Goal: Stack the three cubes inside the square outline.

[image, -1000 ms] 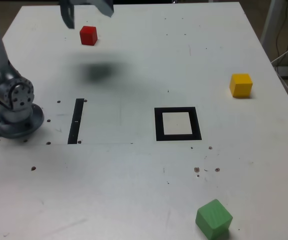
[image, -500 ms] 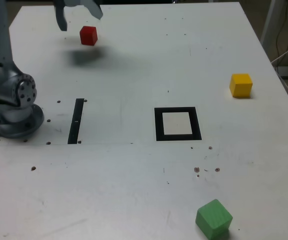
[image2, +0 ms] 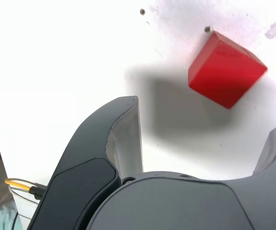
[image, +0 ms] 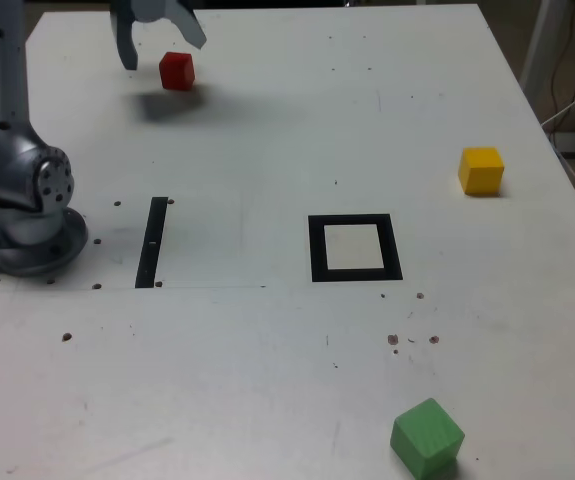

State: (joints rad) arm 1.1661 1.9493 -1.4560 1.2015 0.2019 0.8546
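In the exterior view, the gripper (image: 159, 42) hangs with jaws spread wide and empty, just beside the red cube (image: 177, 71) at the far end of the white table (image: 267, 330). The yellow cube (image: 481, 170) sits toward that view's right, the green cube (image: 426, 437) near the front edge. The square outline (image: 355, 248), thick black around a pale centre, holds nothing.

In the wrist view, the red cube (image2: 225, 69) lies glossy and sharp-edged on the white surface, clear of the dark fingers (image2: 109, 143).

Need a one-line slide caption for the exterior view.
Open hand hovers beside the red cube; yellow cube and green cube lie apart from the empty square outline.
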